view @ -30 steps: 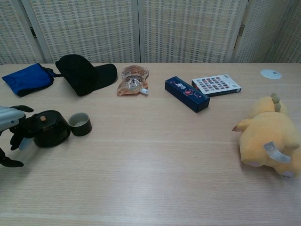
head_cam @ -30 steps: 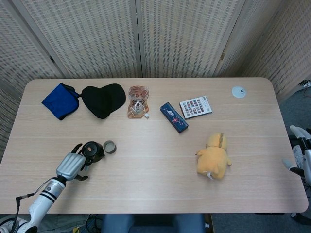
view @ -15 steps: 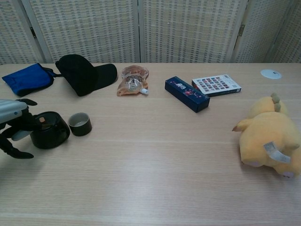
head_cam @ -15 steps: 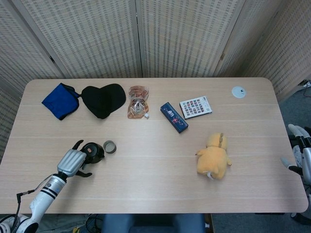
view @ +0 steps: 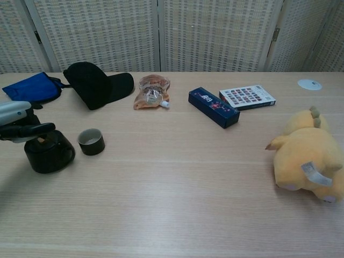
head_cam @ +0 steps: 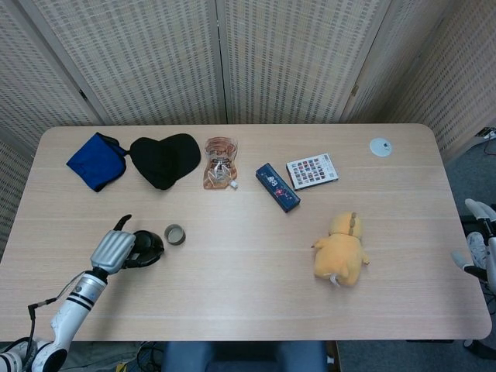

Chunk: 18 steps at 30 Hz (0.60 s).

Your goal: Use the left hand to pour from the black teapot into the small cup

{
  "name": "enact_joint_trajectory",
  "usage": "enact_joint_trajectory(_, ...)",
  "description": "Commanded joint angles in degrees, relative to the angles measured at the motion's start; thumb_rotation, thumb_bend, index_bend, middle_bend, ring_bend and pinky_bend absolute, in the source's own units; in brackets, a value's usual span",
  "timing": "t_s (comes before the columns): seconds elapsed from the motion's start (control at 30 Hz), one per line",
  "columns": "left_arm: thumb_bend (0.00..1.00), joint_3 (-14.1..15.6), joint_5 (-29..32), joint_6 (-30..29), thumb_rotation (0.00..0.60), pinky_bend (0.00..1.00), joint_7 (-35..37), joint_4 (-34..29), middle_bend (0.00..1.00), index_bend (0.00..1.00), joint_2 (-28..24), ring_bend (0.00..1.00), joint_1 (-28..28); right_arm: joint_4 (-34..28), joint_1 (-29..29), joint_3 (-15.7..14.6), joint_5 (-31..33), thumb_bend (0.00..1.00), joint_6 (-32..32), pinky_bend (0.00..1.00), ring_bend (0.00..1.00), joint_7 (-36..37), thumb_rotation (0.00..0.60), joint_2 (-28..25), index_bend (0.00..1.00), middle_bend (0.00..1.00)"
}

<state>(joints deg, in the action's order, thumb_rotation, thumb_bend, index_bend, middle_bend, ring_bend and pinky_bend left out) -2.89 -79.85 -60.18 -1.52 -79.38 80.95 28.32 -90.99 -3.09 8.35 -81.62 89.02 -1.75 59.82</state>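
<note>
The black teapot [head_cam: 147, 246] [view: 49, 153] stands upright on the table near the front left. Just right of it is the small dark cup [head_cam: 175, 234] [view: 91, 142], upright and apart from the pot. My left hand [head_cam: 114, 250] [view: 19, 122] is at the pot's left side, and its dark fingers [view: 33, 129] have closed on the pot and hold it. My right hand [head_cam: 479, 242] shows only as white parts past the table's right edge in the head view, too little to read its fingers.
Along the back lie a blue pouch [head_cam: 96, 160], a black cap [head_cam: 164, 159], a snack packet [head_cam: 220, 163], a dark blue box [head_cam: 277, 187], a card of coloured squares [head_cam: 312, 170] and a white disc [head_cam: 380, 146]. A yellow plush toy [head_cam: 340, 249] lies right of centre.
My left hand has lifted and closed its fingers, which now hold the teapot. The teapot has shifted slightly left, away from the cup.
</note>
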Motion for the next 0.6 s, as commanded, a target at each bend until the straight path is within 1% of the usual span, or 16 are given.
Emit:
enact_joint_trajectory(0.03,0.07,-0.6,0.7,-0.4,0.016,0.0,0.5,-0.3,1.0,0.99,0.3,0.88,-0.2,0.0,0.1,0.0,0.0,0.02,0.1,0.14,0.12,0.1,0.6,0.0,0.16,0.19)
enact_joint_trajectory(0.17,0.07,-2.0,2.1,-1.8,0.04,0.0,2.8,-0.7,1.0,1.0,0.8,0.9,-0.9,0.0,0.2,0.0,0.1,0.02,0.2,0.14,0.12,0.1,0.6,0.0,0.16,0.19)
enact_joint_trajectory(0.37,0.07,-3.3,3.0,-4.9,0.077,0.0,2.2,-0.4,1.0,1.0,1.7,0.92,-1.9,0.0,0.3,0.0,0.0,0.02,0.4,0.14,0.12,0.1,0.6,0.2,0.16,0.19)
enact_joint_trajectory(0.5,0.09,-3.9,3.5,-6.1,0.119,0.02,2.3,-0.8,1.0,1.0,1.6,0.94,-2.4,-0.1,0.4,-0.1,-0.1,0.02,0.5,0.14,0.12,0.0,0.6,0.2,0.16,0.19)
enact_joint_trajectory(0.6,0.11,-4.4,3.8,-6.8,0.121,0.03,2.2,-1.3,1.0,1.0,1.4,0.95,-2.7,-0.2,0.4,-0.1,-0.3,0.02,0.6,0.14,0.12,-0.1,0.6,0.2,0.16,0.19)
